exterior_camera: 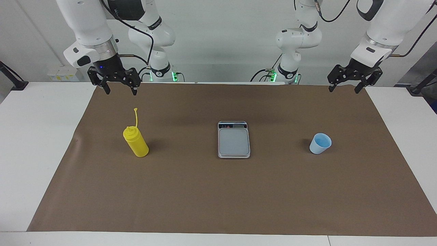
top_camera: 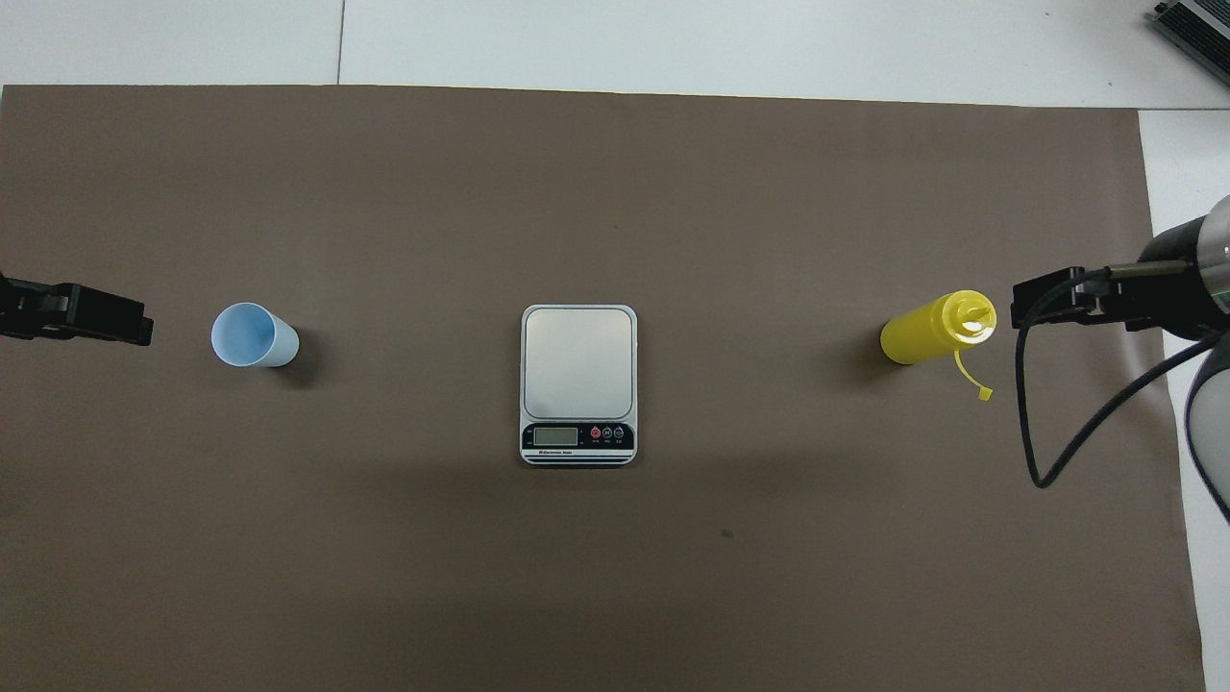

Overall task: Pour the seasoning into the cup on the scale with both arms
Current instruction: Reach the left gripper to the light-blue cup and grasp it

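While nothing is picked up yet, worth noting how neatly split the layout is: cup (exterior_camera: 320,144) standing upright toward the left arm's end of the worktop (exterior_camera: 37,143), seasoning (exterior_camera: 136,141) upright toward the right arm's end, scale (exterior_camera: 234,139) flat between them and well apart from both, plate bare. Left hand (exterior_camera: 345,87) raised by the mat's edge at its own end, fingers spread, gripping nothing, clearly the closer one to the cup. Right hand (exterior_camera: 120,88) up in the air near the mat's edge at its own end too, also spread and empty, closer to the bottle. Probably cup onto scale first, so left goes down onto it, bottle's long axis vertical for a side grab
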